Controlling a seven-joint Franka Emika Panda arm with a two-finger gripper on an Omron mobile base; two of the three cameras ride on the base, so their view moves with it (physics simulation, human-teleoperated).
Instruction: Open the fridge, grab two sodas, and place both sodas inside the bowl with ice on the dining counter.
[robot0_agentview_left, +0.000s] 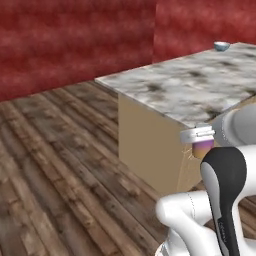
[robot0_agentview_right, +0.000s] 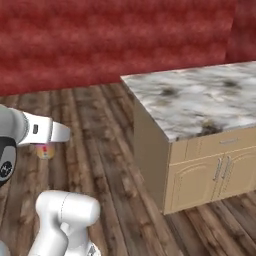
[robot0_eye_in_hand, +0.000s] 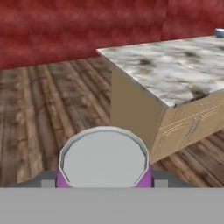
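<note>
My gripper (robot0_agentview_left: 199, 136) is shut on the purple-pink-yellow soda can (robot0_agentview_left: 202, 149), held in the air over the wood floor in front of the dining counter (robot0_agentview_left: 190, 85). From the hand view the can's grey top (robot0_eye_in_hand: 104, 157) sits between my fingertips (robot0_eye_in_hand: 49, 179). The right base view has the can (robot0_agentview_right: 45, 151) hanging under the gripper (robot0_agentview_right: 49, 142), left of the counter (robot0_agentview_right: 200, 97). The small pale blue-white bowl (robot0_agentview_left: 221, 46) stands at the counter's far end, also at the bowl (robot0_eye_in_hand: 218, 32) spot in the hand view. The fridge and the slim bottle are out of view.
The counter's tan wood base has cabinet doors (robot0_agentview_right: 220, 175) and drawers on the near side and a plain end panel (robot0_agentview_left: 147, 145). A dark red wall (robot0_agentview_right: 115, 40) runs behind. Wood plank floor (robot0_agentview_left: 60, 165) lies open to the left of the counter.
</note>
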